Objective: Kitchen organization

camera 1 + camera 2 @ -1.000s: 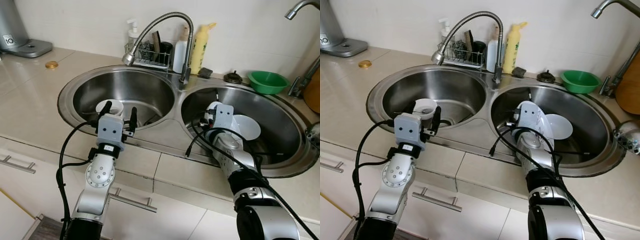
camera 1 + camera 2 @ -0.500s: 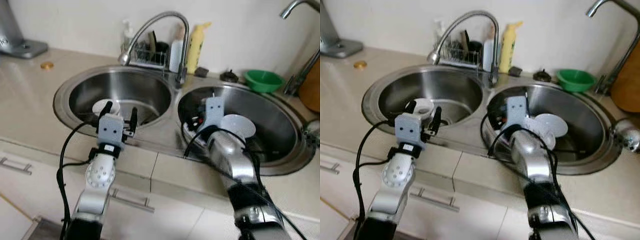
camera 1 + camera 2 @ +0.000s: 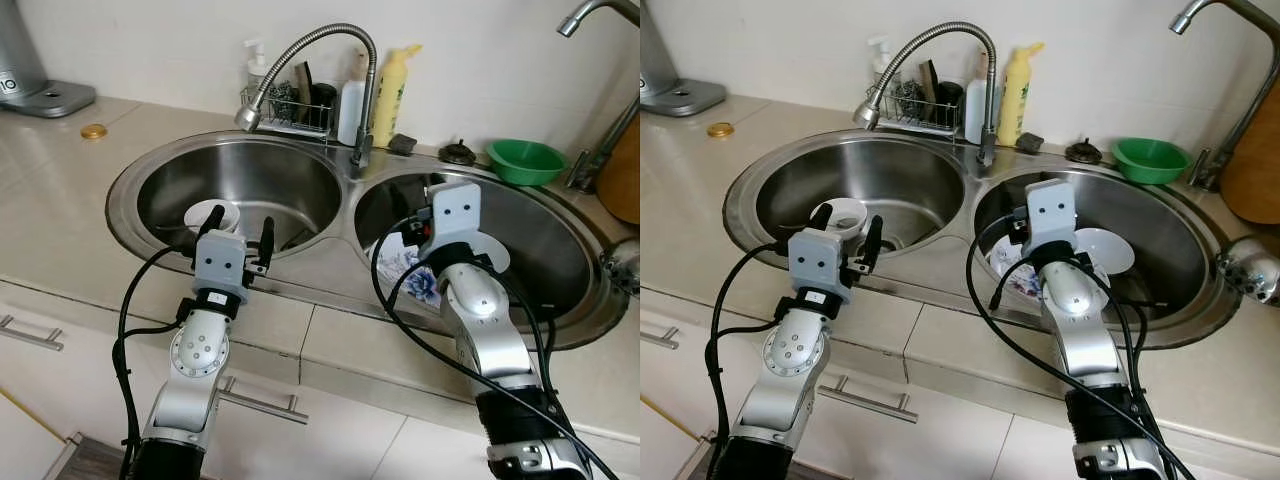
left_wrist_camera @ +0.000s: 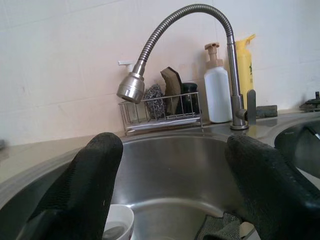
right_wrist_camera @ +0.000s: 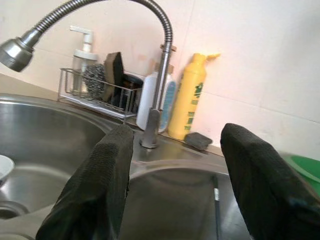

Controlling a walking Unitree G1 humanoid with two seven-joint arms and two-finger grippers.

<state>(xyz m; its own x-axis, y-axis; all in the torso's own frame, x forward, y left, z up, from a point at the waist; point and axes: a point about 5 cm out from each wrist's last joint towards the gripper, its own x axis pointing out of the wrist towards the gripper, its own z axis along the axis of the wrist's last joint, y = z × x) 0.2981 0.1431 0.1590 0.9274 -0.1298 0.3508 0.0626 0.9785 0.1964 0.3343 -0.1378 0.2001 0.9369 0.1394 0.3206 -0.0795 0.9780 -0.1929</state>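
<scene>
From the head camera, a glossy beige tiled worktop (image 3: 60, 200) carries a double round stainless-steel sink; the left basin (image 3: 250, 185) holds a small white cup (image 3: 212, 214) toward its near rim, and the right basin (image 3: 545, 240) holds a white plate (image 3: 490, 250) and, nearer its left wall, a white dish with a blue flower pattern (image 3: 412, 280). The left claw (image 3: 238, 222) hangs over the near rim of the left basin, its two long black fingers spread apart and pinching nothing. The right arm's grey wrist block (image 3: 453, 210) rises over the right basin; I cannot tell from here how its fingers stand. Behind the sink stand a ribbed gooseneck tap (image 3: 330, 40), a wire rack (image 3: 290, 105), a yellow squeeze bottle (image 3: 392, 85) and a white bottle (image 3: 352, 108); a green plastic bowl (image 3: 527, 160) sits on the far right and a gold lid (image 3: 94, 130) lies far left. In the left wrist view, the textured rubbery fingers (image 4: 87, 190) stand wide apart above the basin, the cup's rim (image 4: 117, 225) below and a pump bottle (image 4: 218, 90) beside the tap. In the right wrist view, the right claw (image 5: 177, 190) is likewise spread and empty, facing the tap's base (image 5: 150, 130), the yellow bottle (image 5: 189, 97) and a steel-wool ball (image 5: 92, 75) in the rack.
</scene>
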